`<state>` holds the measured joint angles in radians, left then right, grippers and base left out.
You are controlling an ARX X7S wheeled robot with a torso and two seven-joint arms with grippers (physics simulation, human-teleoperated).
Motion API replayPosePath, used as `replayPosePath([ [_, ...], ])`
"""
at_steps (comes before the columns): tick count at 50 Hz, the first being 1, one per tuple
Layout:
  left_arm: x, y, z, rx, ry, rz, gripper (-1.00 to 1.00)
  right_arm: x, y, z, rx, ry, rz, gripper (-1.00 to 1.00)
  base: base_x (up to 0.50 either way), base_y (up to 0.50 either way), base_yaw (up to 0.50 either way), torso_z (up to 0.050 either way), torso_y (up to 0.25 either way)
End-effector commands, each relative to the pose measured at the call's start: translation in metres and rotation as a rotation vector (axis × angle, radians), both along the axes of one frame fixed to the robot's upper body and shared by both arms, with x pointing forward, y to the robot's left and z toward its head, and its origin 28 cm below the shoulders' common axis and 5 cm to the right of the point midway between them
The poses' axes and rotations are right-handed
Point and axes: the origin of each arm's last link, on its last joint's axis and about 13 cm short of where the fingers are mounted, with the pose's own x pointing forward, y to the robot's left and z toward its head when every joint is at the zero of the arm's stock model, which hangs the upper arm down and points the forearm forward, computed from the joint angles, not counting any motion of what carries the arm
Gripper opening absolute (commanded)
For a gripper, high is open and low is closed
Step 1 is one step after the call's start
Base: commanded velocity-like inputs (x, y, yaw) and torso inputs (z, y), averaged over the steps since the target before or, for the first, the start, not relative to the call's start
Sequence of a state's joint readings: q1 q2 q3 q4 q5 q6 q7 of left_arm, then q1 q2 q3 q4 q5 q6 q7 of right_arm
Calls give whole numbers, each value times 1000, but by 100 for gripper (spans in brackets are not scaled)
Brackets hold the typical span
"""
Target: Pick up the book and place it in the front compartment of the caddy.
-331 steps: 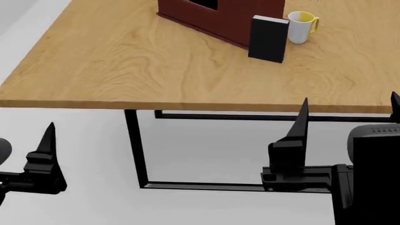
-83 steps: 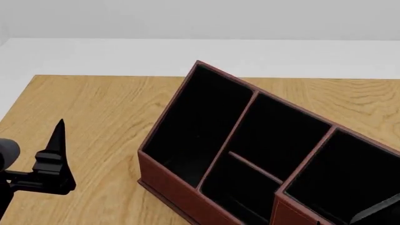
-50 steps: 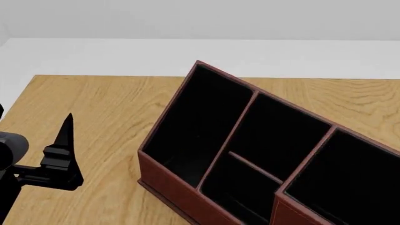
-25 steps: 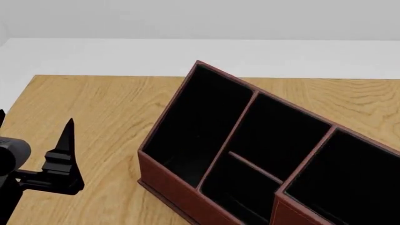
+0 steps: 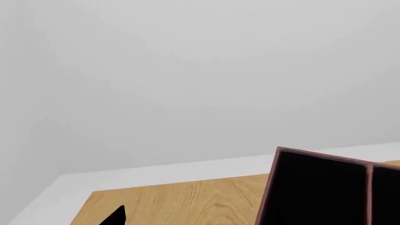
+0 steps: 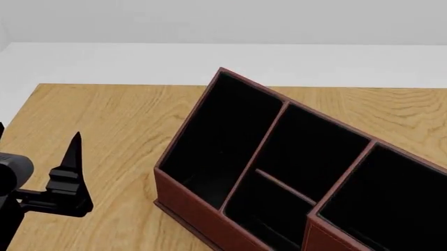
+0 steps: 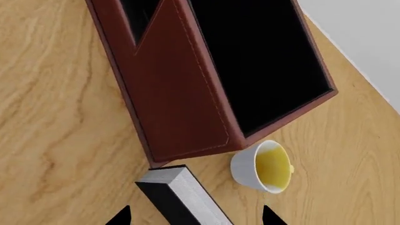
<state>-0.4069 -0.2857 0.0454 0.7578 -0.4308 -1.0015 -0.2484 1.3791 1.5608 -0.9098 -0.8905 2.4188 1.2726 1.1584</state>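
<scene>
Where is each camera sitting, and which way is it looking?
Left wrist view: on the left arm, looking level across the wooden table at the dark red caddy and grey wall; one black fingertip shows.
Head view: on the head, looking down into the caddy; the left gripper shows.
Right wrist view: on the right arm, looking down on the black book and white mug with yellow inside; two fingertips show.
All three share the caddy.

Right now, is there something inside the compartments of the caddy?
The caddy shows only black inner walls and dividers; no object appears inside. The compartment floors are too dark to check. The book stands outside, near the mug.
</scene>
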Motion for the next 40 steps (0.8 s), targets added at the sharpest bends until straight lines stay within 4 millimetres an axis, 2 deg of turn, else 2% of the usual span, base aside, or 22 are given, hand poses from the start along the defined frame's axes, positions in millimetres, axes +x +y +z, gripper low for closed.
replayPosePath([
  [1,0,0,0,-2,-1,2,100,7,-4,-1,-31,54,1,100,0,0,0,0,0],
  [22,-1,0,1,-1,-4,3,100,34,-7,-2,-137,137,67,100,0,0,0,0,0],
  [40,-1,-1,5,0,-12,-1,100,46,-8,-15,-156,208,114,100,0,0,0,0,0],
])
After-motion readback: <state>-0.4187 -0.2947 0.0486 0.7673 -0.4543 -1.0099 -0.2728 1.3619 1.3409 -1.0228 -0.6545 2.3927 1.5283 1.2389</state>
